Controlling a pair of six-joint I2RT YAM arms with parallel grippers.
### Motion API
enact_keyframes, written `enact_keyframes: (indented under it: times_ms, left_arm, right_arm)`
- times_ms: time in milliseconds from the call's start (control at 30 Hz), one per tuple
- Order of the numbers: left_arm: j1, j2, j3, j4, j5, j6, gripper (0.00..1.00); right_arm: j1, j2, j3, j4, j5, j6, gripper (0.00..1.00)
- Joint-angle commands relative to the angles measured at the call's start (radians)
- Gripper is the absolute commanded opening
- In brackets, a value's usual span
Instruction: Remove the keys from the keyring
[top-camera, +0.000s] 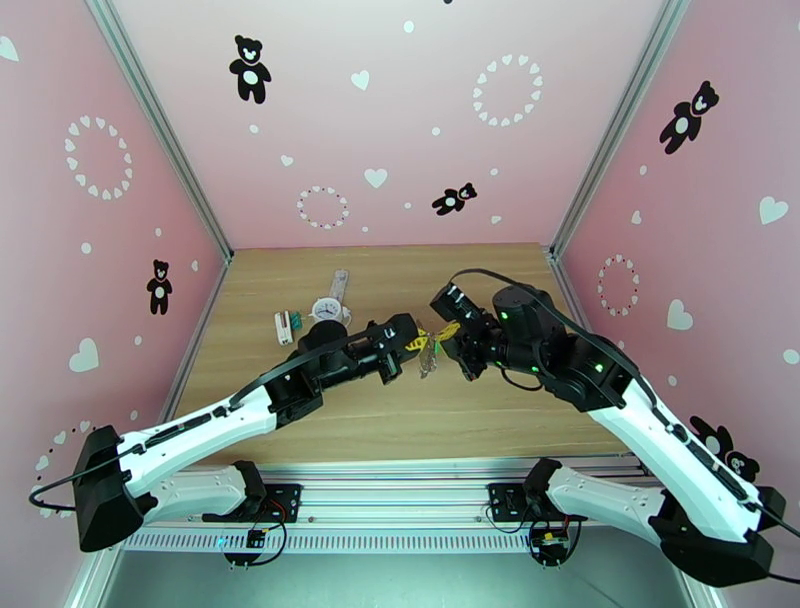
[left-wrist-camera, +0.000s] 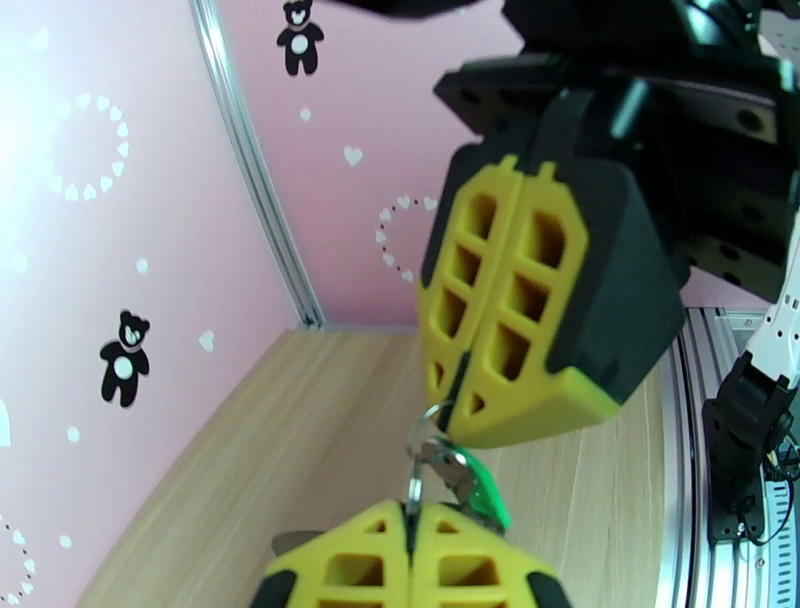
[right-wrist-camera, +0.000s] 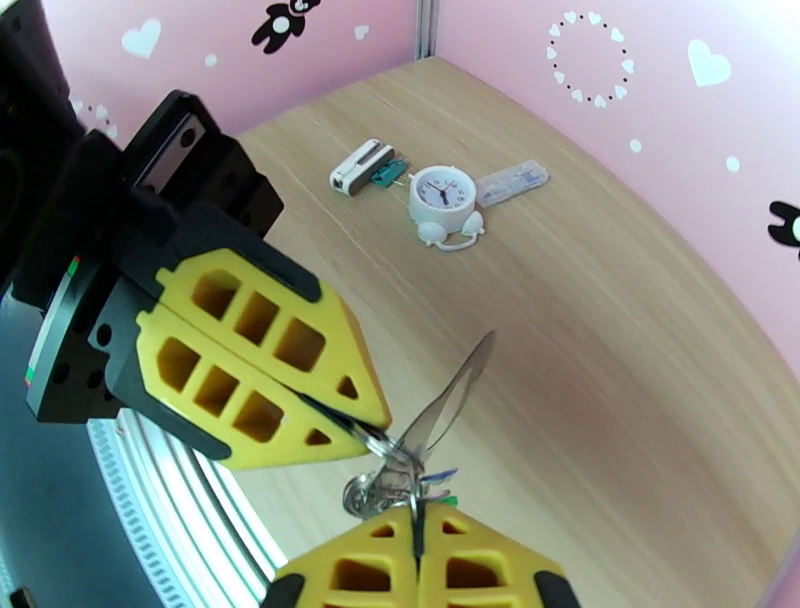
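The keyring (top-camera: 428, 360) hangs above the table's middle, strung between my two grippers. My left gripper (top-camera: 418, 343) reaches in from the left and my right gripper (top-camera: 447, 333) from the right, tips almost touching. In the right wrist view the clear grey oval loop (right-wrist-camera: 455, 395) stands edge-on above a clump of silvery rings (right-wrist-camera: 385, 482), with the blue key (right-wrist-camera: 438, 477) and green key (right-wrist-camera: 446, 500) tucked in it. My right gripper (right-wrist-camera: 418, 510) is shut on a thin ring there. My left gripper (right-wrist-camera: 365, 430) pinches another ring. The left wrist view shows the green key (left-wrist-camera: 487, 500) beside my shut left gripper (left-wrist-camera: 408, 512).
A round white clock (top-camera: 327, 309) sits at the back left of the wooden table (top-camera: 500, 420). Next to it lie a white-and-green block (top-camera: 287, 324) and a clear plastic strip (top-camera: 341, 285). Pink walls close in three sides.
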Motion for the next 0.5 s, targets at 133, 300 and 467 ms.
enact_keyframes:
  times_ms: [133,300,467]
  left_arm:
    - [0.002,-0.038,-0.066,0.199,0.005,-0.008,0.0]
    - [0.003,-0.018,-0.079,0.233,-0.014,-0.025,0.0]
    - [0.002,0.011,-0.115,0.218,-0.027,-0.052,0.02]
  right_arm:
    - [-0.128,-0.037,0.002,-0.034,-0.259,0.199,0.0]
    - [-0.136,-0.035,0.026,-0.013,-0.298,0.238,0.0]
    - [-0.137,0.011,0.057,-0.034,-0.315,0.239,0.0]
